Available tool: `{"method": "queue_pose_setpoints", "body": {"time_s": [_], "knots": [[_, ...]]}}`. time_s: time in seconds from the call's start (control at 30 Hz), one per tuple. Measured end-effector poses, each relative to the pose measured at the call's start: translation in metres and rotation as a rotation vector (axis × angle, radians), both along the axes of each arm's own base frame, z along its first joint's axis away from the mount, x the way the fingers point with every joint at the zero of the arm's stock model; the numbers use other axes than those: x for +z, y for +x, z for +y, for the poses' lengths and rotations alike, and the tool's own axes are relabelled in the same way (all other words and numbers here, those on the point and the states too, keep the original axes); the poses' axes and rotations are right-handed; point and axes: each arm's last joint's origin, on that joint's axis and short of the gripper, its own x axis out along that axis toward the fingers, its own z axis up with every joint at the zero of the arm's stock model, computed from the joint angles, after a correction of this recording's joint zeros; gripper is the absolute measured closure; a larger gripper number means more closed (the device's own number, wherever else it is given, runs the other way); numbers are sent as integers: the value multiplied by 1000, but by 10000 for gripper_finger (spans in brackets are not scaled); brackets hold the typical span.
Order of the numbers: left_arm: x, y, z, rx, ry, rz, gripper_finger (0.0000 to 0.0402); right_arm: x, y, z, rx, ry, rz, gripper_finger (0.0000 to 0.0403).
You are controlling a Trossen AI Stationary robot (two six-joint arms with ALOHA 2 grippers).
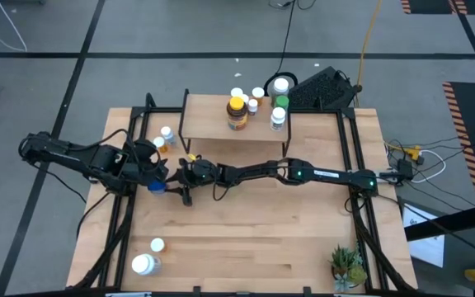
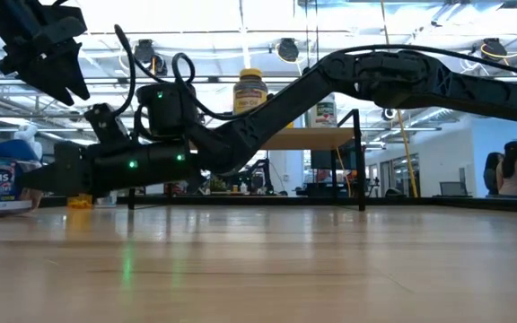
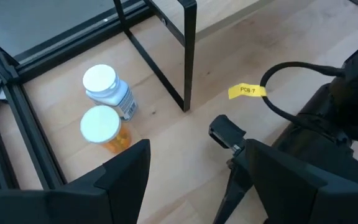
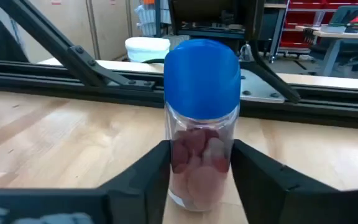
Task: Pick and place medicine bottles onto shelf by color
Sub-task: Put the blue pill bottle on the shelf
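I have the right tool (image 4: pixel 201 177) stretched far across the tabletop (image 1: pixel 254 239) toward its left side, and in the right wrist view its two dark fingers (image 4: pixel 145 171) stand on either side of a clear bottle with a blue cap (image 4: pixel 201 124); the fingers sit close against the bottle's sides, closed about it, though I cannot tell how firmly they press. The bottle stands upright on the wood, and from above its blue cap (image 1: pixel 156 186) shows just at the tip of the right tool (image 1: pixel 171 185). My left tool (image 3: pixel 185 180) hangs beside it over the left edge of the tabletop, its fingers spread wide with nothing between them. Looking past them I see two white-capped bottles, a white bottle (image 3: pixel 107 90) and an orange bottle (image 3: pixel 104 127), standing touching each other near a black leg of the shelf (image 1: pixel 233 132). The shelf stands at the far side and carries an amber bottle with a yellow lid (image 1: pixel 237 112) plus several small white and green ones (image 1: pixel 279 111). Two more white-capped bottles (image 1: pixel 148 257) wait at the near left corner.
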Motion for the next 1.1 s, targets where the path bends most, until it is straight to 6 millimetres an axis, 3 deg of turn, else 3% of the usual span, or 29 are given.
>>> {"method": "queue_pose_setpoints", "body": {"time_s": [0.17, 0.6, 0.8, 0.93, 1.1], "knots": [[0, 0, 0, -2, -5, 1, 135, -1, 0, -1, 1, 2, 10, 273], [0, 0, 0, -48, 22, 35, 135, -3, -3, -22, 97, 140, 76, 276], [0, 1, 0, -84, 46, 54, 135, 12, -9, -1, 46, -16, 117, 277], [2, 4, -1, -115, 60, 41, 135, 24, -27, 11, 28, -60, 113, 277], [4, 9, -2, -157, 77, 7, 135, 51, -75, 5, -114, -96, 2, 277]]}}
